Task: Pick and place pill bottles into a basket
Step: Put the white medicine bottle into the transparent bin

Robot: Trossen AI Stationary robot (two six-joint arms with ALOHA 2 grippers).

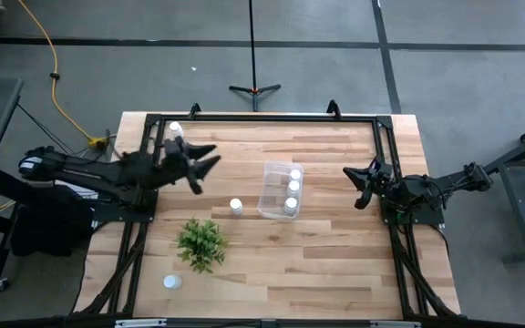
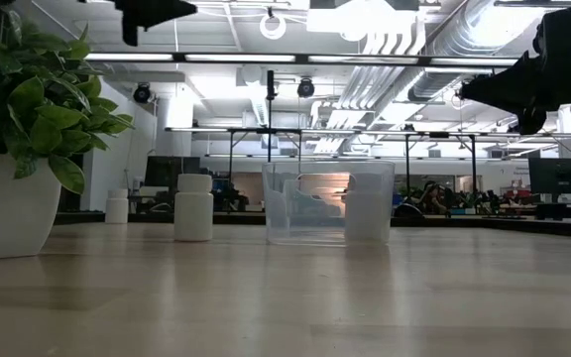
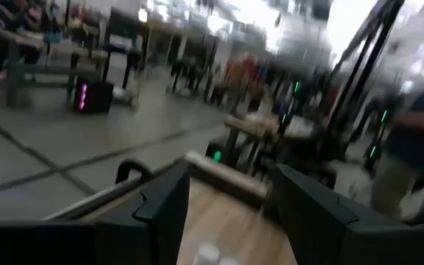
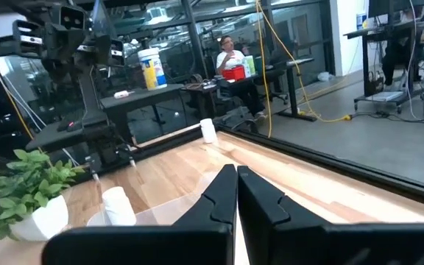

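The clear bin [image 1: 268, 193] stands on the table's middle and holds three white pill bottles [image 1: 293, 187]. One loose bottle [image 1: 236, 206] stands just left of the bin. Another [image 1: 176, 130] is at the far left and a third [image 1: 172, 281] at the near left. My left gripper [image 1: 210, 157] is open and empty, raised above the table to the left of the bin; its wrist view [image 3: 227, 213] shows a bottle top [image 3: 208, 254] below it. My right gripper [image 1: 357, 184] is shut and empty, to the right of the bin, and it also shows in its own wrist view [image 4: 235, 193].
A small green plant in a white pot [image 1: 200, 242] stands near the table's front left, between two of the loose bottles. A black frame [image 1: 262, 117] runs along the table's far, left and right sides. People sit in the room beyond the table [image 4: 230, 51].
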